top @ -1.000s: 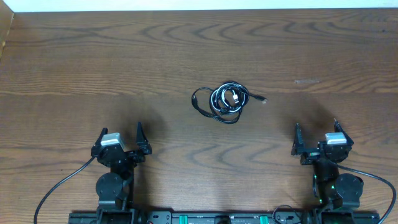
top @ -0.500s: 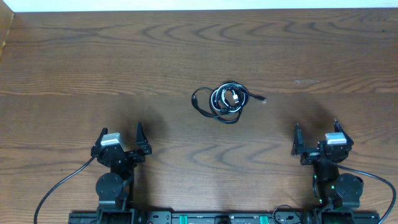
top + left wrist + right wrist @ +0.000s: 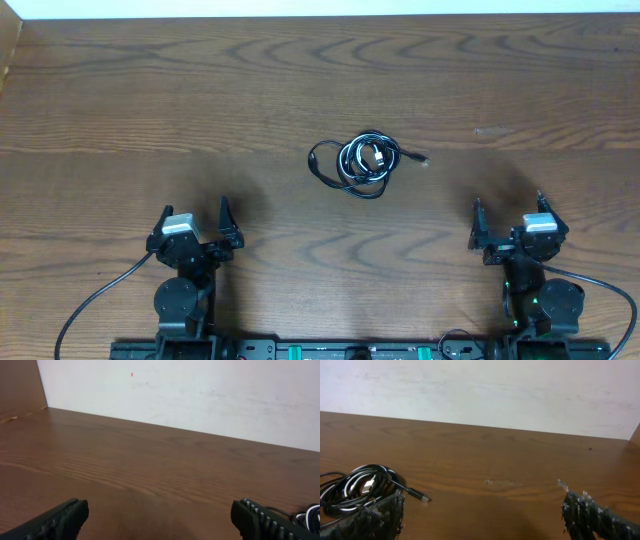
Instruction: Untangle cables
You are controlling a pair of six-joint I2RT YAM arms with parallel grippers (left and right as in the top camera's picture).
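The cables point(image 3: 362, 162) lie as one small coiled bundle of thin black cords with a white one inside, at the table's middle. A plug end point(image 3: 421, 158) sticks out to its right. The bundle shows at the left of the right wrist view point(image 3: 355, 487) and barely at the right edge of the left wrist view point(image 3: 309, 513). My left gripper point(image 3: 192, 217) is open and empty near the front left, well short of the bundle. My right gripper point(image 3: 507, 207) is open and empty near the front right. Its fingers frame bare wood point(image 3: 482, 515).
The wooden table point(image 3: 150, 110) stretches wide around the bundle. A white wall point(image 3: 200, 395) stands behind the table's far edge. Thick black arm wires point(image 3: 95, 300) trail at the front by both arm bases.
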